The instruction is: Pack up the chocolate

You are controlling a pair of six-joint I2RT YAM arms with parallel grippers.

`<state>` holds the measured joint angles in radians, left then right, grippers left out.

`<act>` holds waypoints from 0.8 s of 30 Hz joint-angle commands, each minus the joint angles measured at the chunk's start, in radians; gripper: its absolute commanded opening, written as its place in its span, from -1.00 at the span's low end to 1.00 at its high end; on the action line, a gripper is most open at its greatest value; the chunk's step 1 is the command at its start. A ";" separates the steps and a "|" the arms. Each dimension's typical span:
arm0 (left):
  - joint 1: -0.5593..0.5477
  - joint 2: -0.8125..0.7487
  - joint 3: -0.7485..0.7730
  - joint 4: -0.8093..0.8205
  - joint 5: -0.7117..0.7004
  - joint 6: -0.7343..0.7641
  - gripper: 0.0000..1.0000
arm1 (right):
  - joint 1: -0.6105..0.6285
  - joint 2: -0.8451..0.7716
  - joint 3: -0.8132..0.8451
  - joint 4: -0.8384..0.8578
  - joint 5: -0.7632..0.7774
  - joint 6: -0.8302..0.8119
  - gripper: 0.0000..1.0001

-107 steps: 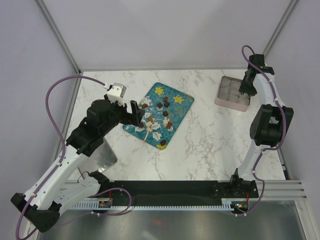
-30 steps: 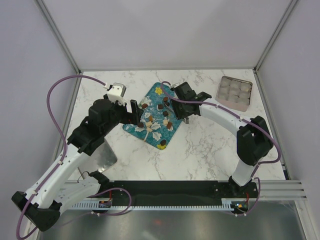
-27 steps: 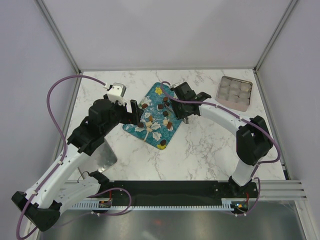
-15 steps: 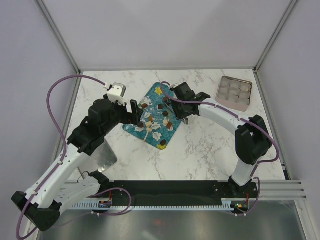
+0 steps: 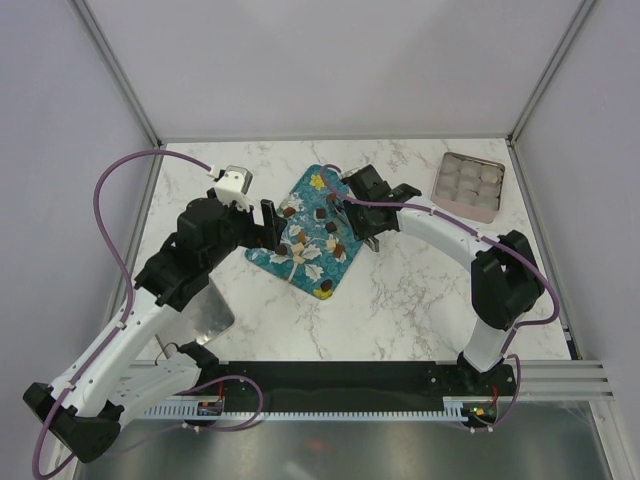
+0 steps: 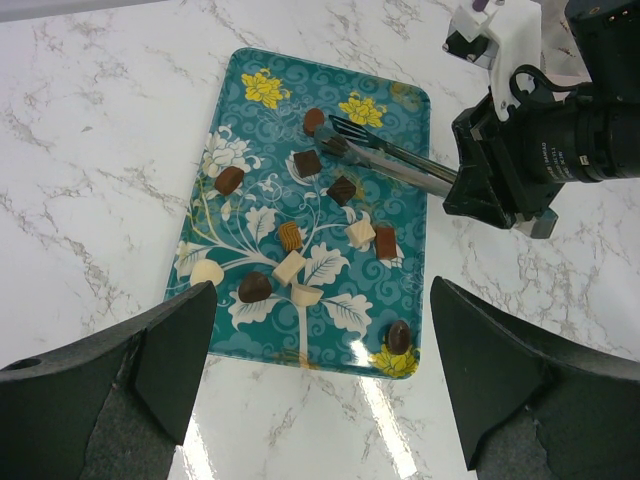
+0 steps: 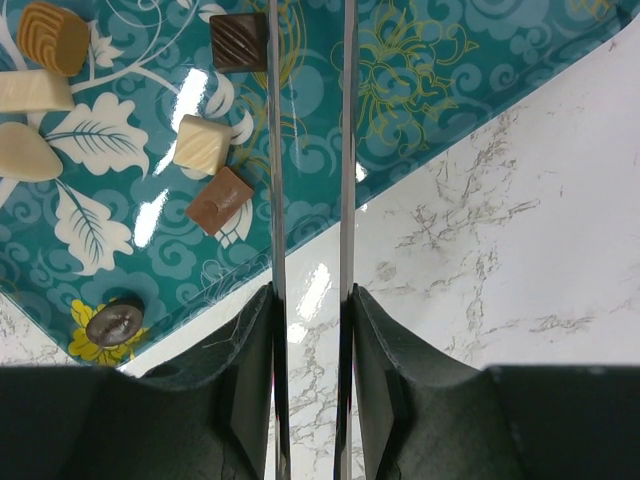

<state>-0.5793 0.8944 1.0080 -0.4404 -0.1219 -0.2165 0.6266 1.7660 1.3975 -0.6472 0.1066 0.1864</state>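
Note:
Several chocolate pieces (image 6: 307, 163), dark brown and pale tan, lie scattered on the teal flowered tray (image 6: 405, 110). My right gripper (image 5: 362, 214) is shut on a pair of metal tongs (image 6: 390, 160) that reach over the tray's far end. The tong tips sit on either side of a dark chocolate (image 6: 334, 146). In the right wrist view the two tong blades (image 7: 275, 150) run up between my fingers, the right gripper (image 7: 310, 295) over the tray (image 7: 440, 60) edge. My left gripper (image 6: 320, 290) stands open and empty above the tray's left edge.
A pink tin (image 5: 468, 185) lined with white paper cups stands at the back right of the marble table. A shiny metal sheet (image 5: 212, 312) lies under the left arm. The frame posts rise at the back corners.
The right arm has come from the tin to the tray. Over the last second the tong blades have drawn closer together. The left arm has not moved.

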 commanded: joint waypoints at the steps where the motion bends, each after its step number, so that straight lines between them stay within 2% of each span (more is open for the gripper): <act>1: 0.004 -0.006 0.012 0.014 -0.015 0.023 0.90 | 0.007 -0.054 0.047 -0.012 0.021 0.008 -0.21; 15: 0.004 -0.003 0.012 0.017 -0.013 0.022 0.90 | -0.007 -0.057 0.103 -0.065 0.047 0.010 -0.21; 24: 0.004 -0.008 0.012 0.017 -0.009 0.022 0.90 | -0.105 -0.097 0.136 -0.109 0.033 0.002 -0.23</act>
<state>-0.5793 0.8948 1.0080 -0.4400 -0.1215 -0.2165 0.5529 1.7374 1.4803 -0.7456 0.1219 0.1883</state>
